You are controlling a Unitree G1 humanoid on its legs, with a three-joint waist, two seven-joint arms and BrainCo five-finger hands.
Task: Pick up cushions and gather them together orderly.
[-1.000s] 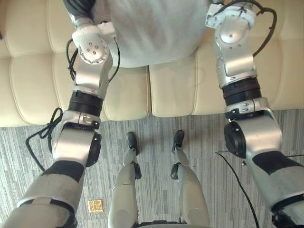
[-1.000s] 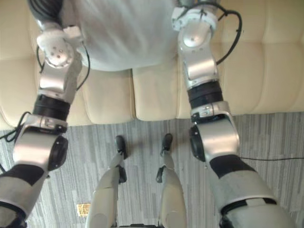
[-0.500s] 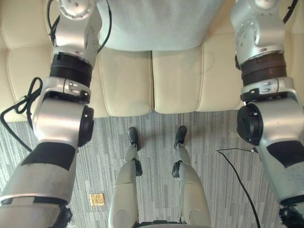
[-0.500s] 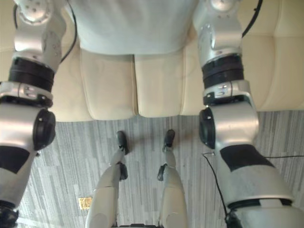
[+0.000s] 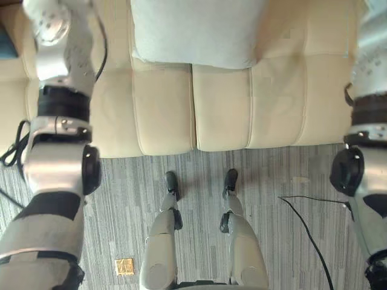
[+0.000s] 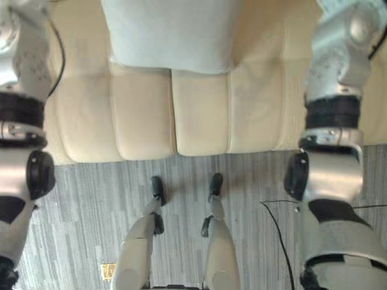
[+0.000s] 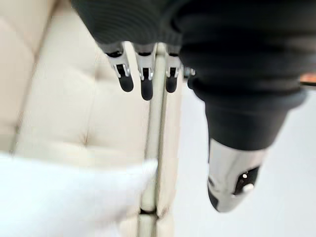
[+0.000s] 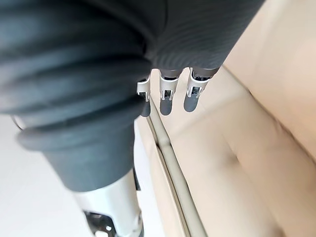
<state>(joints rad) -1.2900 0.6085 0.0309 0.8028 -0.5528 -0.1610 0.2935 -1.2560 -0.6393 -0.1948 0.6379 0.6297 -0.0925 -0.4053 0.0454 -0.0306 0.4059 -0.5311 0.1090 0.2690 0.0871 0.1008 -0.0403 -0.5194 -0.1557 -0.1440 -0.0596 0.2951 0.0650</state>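
Note:
A pale grey cushion (image 5: 193,30) lies on the cream sofa (image 5: 163,115), at the middle of the seat's far side. My two arms are spread wide to either side of it. In the left wrist view my left hand (image 7: 143,81) has straight fingers and holds nothing, with a pale cushion corner (image 7: 69,197) beyond it. My right hand (image 8: 168,91) is likewise open and empty over the sofa's seam (image 8: 173,168). Neither hand touches the cushion.
Grey striped carpet (image 5: 290,241) runs along the sofa's front edge. A small gold square (image 5: 124,266) lies on the carpet at the lower left. A dark blue thing (image 5: 6,45) shows at the far left edge of the sofa.
Both arms have swung outward away from the cushion, and both hands have let go of it. The cushion now rests alone on the sofa.

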